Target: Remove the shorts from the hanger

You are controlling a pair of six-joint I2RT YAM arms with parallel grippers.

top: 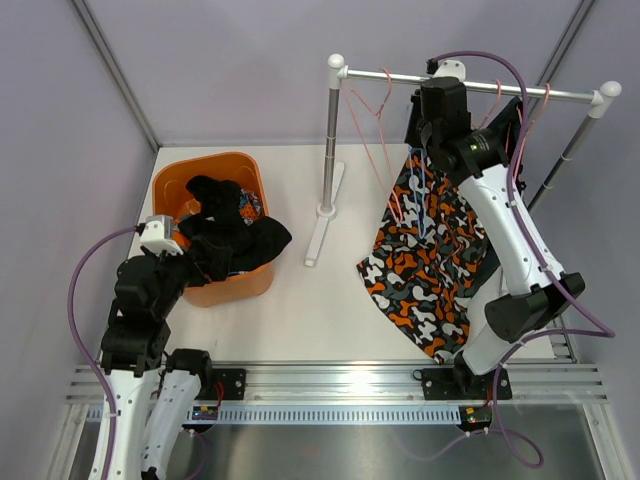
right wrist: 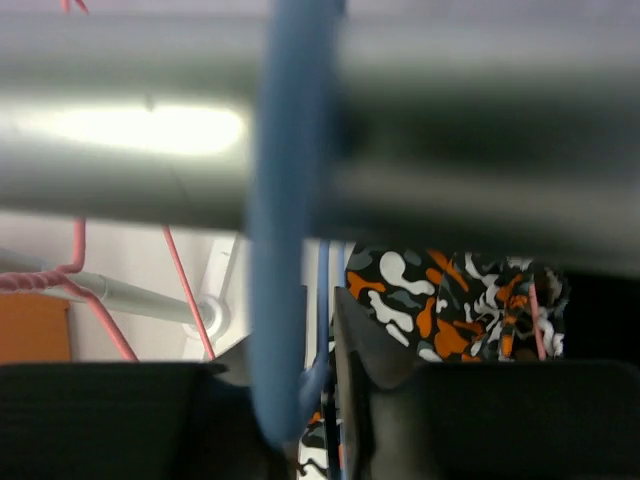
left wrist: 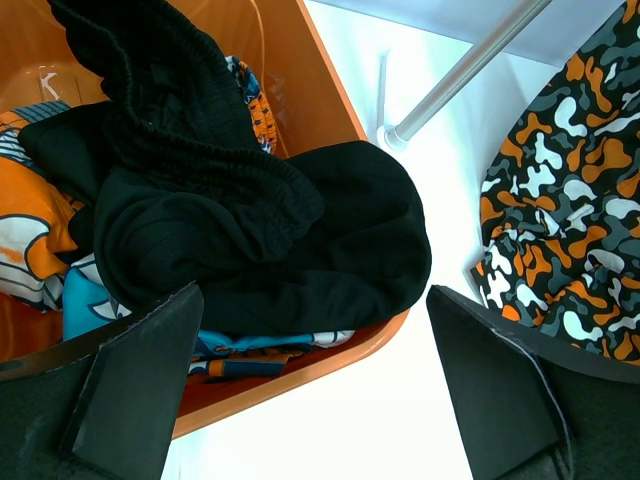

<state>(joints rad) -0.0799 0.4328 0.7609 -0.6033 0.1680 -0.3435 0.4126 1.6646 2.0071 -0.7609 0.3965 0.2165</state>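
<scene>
Fingers of R arm [right wrist: 470, 420] set close astride blue hanger hook [right wrist: 285, 250] at rail [right wrist: 130, 150], can't tell if gripping; L fingers [left wrist: 130, 380] wide open, empty, by bin [left wrist: 330, 90]; w/ camo shorts [top: 430, 260] hung below rail, steady hanger, slide cloth off downward.

My left pincer [left wrist: 315, 395] gapes wide over the near rim of the orange bin [left wrist: 335, 100]. Inside the bin the black shorts [left wrist: 270, 230] lie heaped, one fold lapping over its rim, with teal and orange patterned shorts [left wrist: 50, 250] beneath. Right of the bin, across the white table [left wrist: 420, 400], are a metal pole [left wrist: 470, 65] and the camouflage shorts [left wrist: 570, 190].
</scene>
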